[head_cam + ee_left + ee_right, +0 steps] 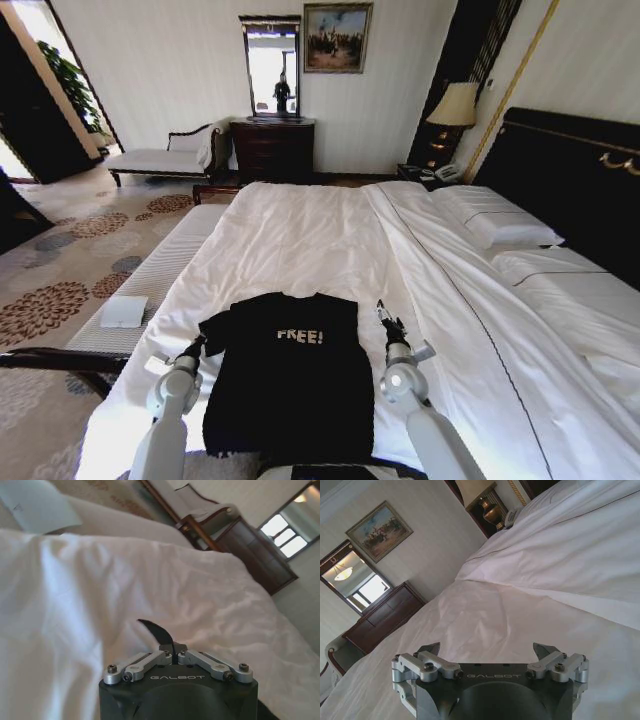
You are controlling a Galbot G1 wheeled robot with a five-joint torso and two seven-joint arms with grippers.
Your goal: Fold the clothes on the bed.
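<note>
Black cotton, the T-shirt [290, 375] lay flat on the near part of the bed [330, 230], lettering up, between your two arms. Your left end effector [193, 347] sat at the shirt's left sleeve, its fingers [172, 652] drawn together on a dark flap that looked like the sleeve edge. Your right end effector [384, 318] hovered just beside the right sleeve with its fingers spread apart, holding nothing. You seemed to be at the first grasp; next, the left side of the shirt probably needed to be folded inward.
</note>
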